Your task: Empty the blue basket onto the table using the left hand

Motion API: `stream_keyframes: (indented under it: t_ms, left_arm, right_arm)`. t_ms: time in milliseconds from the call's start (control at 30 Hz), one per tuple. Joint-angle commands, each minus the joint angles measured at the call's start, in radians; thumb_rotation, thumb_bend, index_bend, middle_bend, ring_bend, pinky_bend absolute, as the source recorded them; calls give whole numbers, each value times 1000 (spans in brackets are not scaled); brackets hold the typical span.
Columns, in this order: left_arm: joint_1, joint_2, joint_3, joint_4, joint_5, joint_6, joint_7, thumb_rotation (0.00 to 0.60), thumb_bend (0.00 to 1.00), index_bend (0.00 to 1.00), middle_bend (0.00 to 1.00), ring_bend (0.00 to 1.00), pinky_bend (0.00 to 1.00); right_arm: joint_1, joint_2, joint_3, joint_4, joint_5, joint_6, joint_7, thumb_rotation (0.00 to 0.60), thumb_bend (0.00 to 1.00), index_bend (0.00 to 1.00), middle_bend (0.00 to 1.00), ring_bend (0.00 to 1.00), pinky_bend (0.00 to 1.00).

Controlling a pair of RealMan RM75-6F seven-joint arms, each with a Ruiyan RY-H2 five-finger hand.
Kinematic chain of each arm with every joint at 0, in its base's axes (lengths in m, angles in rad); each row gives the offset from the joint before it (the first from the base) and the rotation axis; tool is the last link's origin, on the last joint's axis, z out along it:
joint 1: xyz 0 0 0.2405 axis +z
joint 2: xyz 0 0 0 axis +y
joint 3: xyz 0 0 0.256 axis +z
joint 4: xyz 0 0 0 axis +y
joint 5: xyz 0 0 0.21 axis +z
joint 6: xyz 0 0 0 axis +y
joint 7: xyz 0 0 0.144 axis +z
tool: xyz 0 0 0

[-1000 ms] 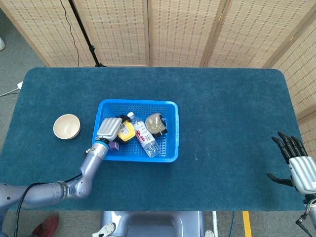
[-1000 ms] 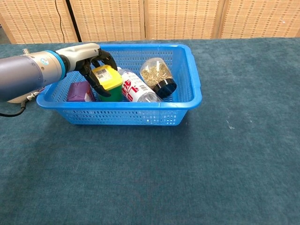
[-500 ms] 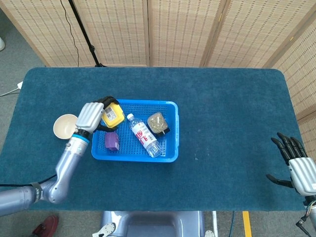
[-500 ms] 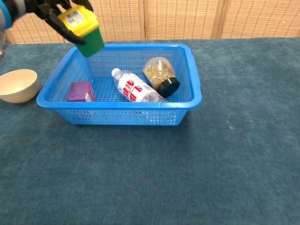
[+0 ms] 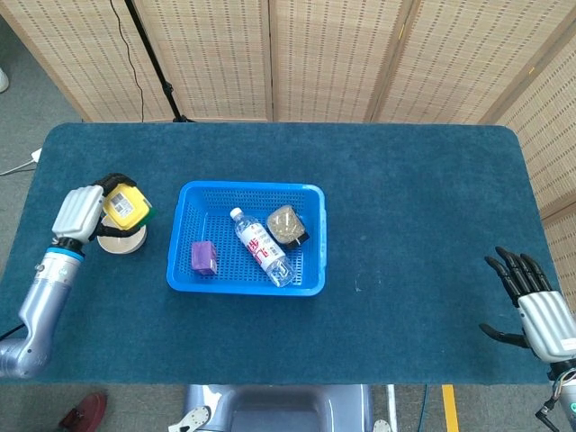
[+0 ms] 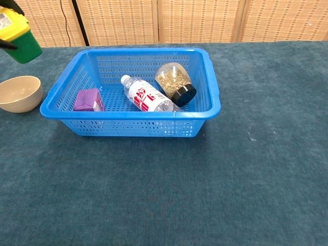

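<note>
My left hand (image 5: 81, 212) grips a yellow-lidded green container (image 5: 125, 205) (image 6: 18, 38) in the air, left of the blue basket (image 5: 311, 236) (image 6: 210, 102) and above the cream bowl (image 5: 123, 241) (image 6: 18, 95). Inside the basket lie a purple box (image 5: 203, 257) (image 6: 87, 99), a clear water bottle with a red label (image 5: 260, 247) (image 6: 146, 95) and a clear jar of grains with a black lid (image 5: 286, 225) (image 6: 174, 82). My right hand (image 5: 536, 308) hangs open over the table's front right corner, holding nothing.
The dark teal table (image 5: 414, 207) stretches wide to the right of the basket. Woven screens (image 5: 324, 54) stand behind the table, and a stand pole (image 5: 153, 58) rises at the back left.
My left hand lifted the yellow-lidded container out of the basket and carried it left, over the cream bowl. The right hand shifted only slightly.
</note>
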Motion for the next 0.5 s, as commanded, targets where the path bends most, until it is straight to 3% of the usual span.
stream_keyframes:
  t_ms: [33,300,367,467,500]
  left_arm:
    - [3,-25,16,112,-20,-88,-49,600,384,610,426,471,655]
    - [-1,-73,48,247,-79,-166,5,600,384,605,425,450,655]
    - [-2,-90,54,269,-86,-177,19,600,369,570,394,401,617]
    - [-3,-106,58,281,-84,-195,14,600,282,324,176,176,374]
    - [-3,-106,61,278,-71,-210,0,600,209,159,64,66,198]
  right_arm:
    - [0,-2,-1,-1,2,-4,-8,600,0,32,0,0,0]
    - [4,-7,-2,0,8,-17,-19,600,0,32,0,0,0]
    - [4,-6,-1,-1,9,-17,-19,600,0,32,0,0,0]
    - [3,-6,-1,-2,10,-15,-19,600,0,32,1,0,0]
    - [3,-5,-1,-2,10,-14,-19,600,0,32,1,0,0]
